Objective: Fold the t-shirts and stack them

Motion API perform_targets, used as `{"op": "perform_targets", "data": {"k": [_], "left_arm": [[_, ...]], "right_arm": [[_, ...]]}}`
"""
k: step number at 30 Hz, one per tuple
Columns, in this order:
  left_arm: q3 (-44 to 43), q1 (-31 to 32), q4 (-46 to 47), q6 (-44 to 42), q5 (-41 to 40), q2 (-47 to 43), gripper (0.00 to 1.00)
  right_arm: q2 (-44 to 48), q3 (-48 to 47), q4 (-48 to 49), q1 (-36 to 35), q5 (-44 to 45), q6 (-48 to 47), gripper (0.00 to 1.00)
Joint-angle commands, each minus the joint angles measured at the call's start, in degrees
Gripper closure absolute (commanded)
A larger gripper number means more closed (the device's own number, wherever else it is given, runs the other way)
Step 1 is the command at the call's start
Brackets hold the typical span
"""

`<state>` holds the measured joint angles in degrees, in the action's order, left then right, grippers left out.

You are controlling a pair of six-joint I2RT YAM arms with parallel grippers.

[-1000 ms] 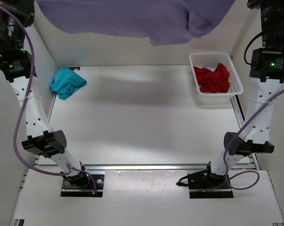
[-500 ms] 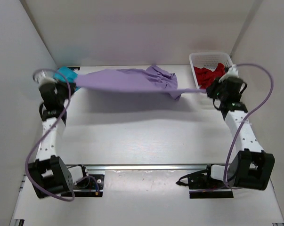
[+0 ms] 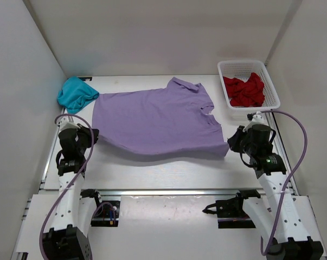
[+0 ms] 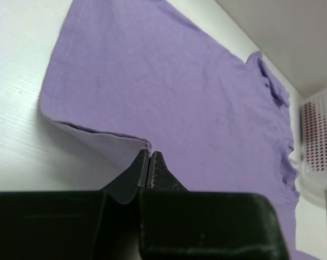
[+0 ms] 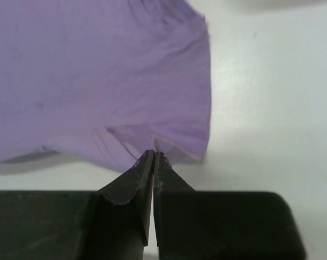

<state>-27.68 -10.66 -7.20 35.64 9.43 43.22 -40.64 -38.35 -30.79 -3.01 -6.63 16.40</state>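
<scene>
White table point(image 3: 152, 173) between white walls: a lavender t-shirt point(image 3: 158, 122) lies spread at its middle, pinched at both near corners.

The left gripper point(image 4: 148, 157) has its fingers pressed together on the near-left corner, and the right gripper point(image 5: 153, 154) is clamped the same way on the near-right one. A teal t-shirt point(image 3: 76, 95) sits bunched at the far left, and a red t-shirt point(image 3: 244, 91) lies in the white mesh basket point(image 3: 249, 62). The shirt should lie flattest if both corners come down level, the edge between them stays taut, and it is laid squarely on the near side of the table before release.
</scene>
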Motion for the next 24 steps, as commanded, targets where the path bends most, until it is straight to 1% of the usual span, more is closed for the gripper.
{"op": "perform_targets", "data": {"k": [1,3,4,5,6,7,8,11,13,15,17,18,19,20,22,24], "left_arm": [[0.7,1.0,-8.4,-4.7,-0.3,-3.1,0.98],[1.1,1.5,-11.2,-6.0,-3.3,-5.4,0.99],[1.5,2.1,-12.0,-6.1,-3.9,-5.6,0.99],[2.3,2.2,-11.8,-5.0,-3.5,-5.9,0.99],[2.4,2.0,-11.5,-4.2,-2.8,-5.5,1.00],[3.5,1.3,-10.6,-2.4,-1.4,-5.0,1.00],[4.1,0.3,-8.8,-0.6,-0.2,-5.0,0.99],[8.1,-2.3,-1.8,5.1,6.6,-1.8,0.97],[9.4,-4.6,2.1,8.2,11.5,0.1,0.97],[8.8,-7.2,5.0,10.3,13.4,2.5,0.97],[8.1,-8.6,6.1,11.1,15.2,5.3,0.98],[7.7,-9.3,6.2,11.6,15.1,6.0,0.97],[6.7,-9.5,6.7,11.7,14.0,7.0,0.96],[6.0,-10.4,6.5,11.9,13.9,8.4,0.96],[6.1,-12.0,9.8,13.2,14.4,10.3,0.97],[6.1,-12.9,10.6,14.1,14.5,12.4,0.97]], "right_arm": [[1.6,-3.0,-11.4,-0.3,-1.7,1.5,1.00],[2.6,-2.6,-12.4,0.0,-3.3,2.1,1.00],[3.6,-3.2,-12.8,-1.8,-1.4,2.7,1.00],[4.0,-3.1,-12.7,-2.4,-1.5,3.1,1.00],[3.6,-2.7,-12.1,-2.0,-1.5,3.8,1.00],[3.4,-1.7,-11.0,-1.8,-3.8,3.9,1.00],[3.5,-0.9,-8.9,-1.5,-5.6,4.3,1.00],[1.2,1.4,-3.3,0.8,-11.1,6.7,1.00],[-2.1,1.0,0.2,1.0,-12.5,9.1,1.00],[-4.8,0.3,5.6,0.1,-11.1,10.5,1.00],[-8.7,-0.4,8.4,-0.1,-10.1,11.6,1.00],[-11.5,-1.2,11.2,-0.2,-9.8,12.2,1.00],[-14.7,-2.0,12.0,-0.8,-9.7,12.9,1.00],[-16.0,-2.9,14.0,-0.9,-9.2,12.9,1.00],[-21.3,-4.3,15.9,-1.6,-7.0,13.1,0.99],[-24.6,-5.0,19.3,-0.9,-6.8,12.9,1.00]]}}
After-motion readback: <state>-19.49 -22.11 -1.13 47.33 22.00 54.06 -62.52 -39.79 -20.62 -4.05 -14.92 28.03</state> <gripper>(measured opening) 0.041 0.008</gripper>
